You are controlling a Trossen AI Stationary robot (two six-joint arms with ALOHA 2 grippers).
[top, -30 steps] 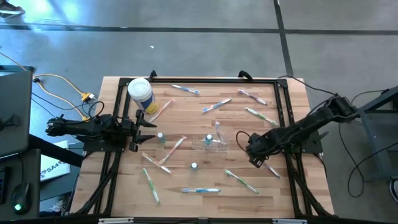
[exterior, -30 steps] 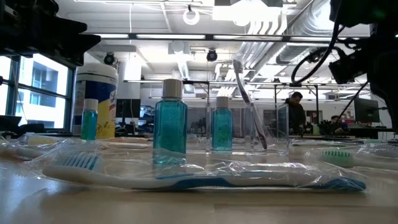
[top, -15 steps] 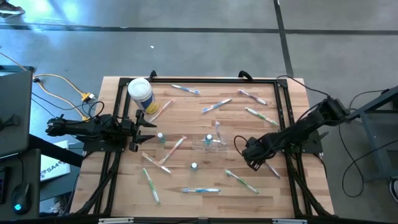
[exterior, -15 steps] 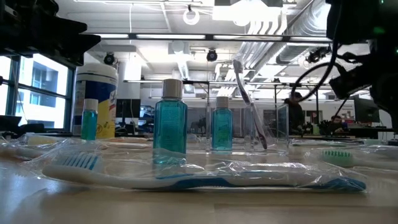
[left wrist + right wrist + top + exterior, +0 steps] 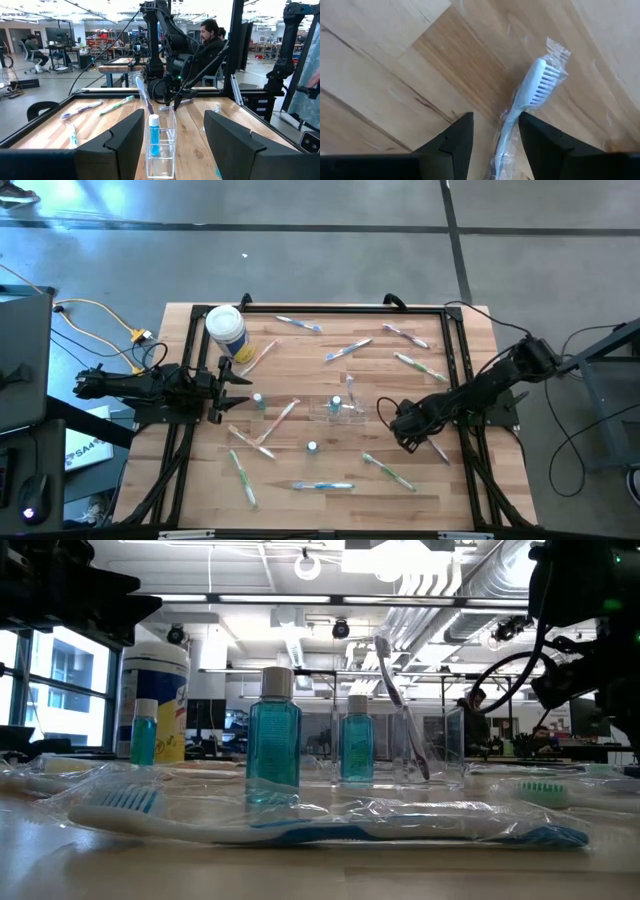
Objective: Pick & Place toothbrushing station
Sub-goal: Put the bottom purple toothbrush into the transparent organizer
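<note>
Wooden counter strewn with brushes. My right pincer has dropped lower, jaws parted astride a wrapped toothbrush, not yet gripping; left pincer waits open.

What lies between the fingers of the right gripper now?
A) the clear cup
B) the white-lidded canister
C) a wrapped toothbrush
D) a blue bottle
C: in the right wrist view, a wrapped toothbrush on the table runs down between the open fingers of the right gripper; I cannot tell whether they touch it.
</note>
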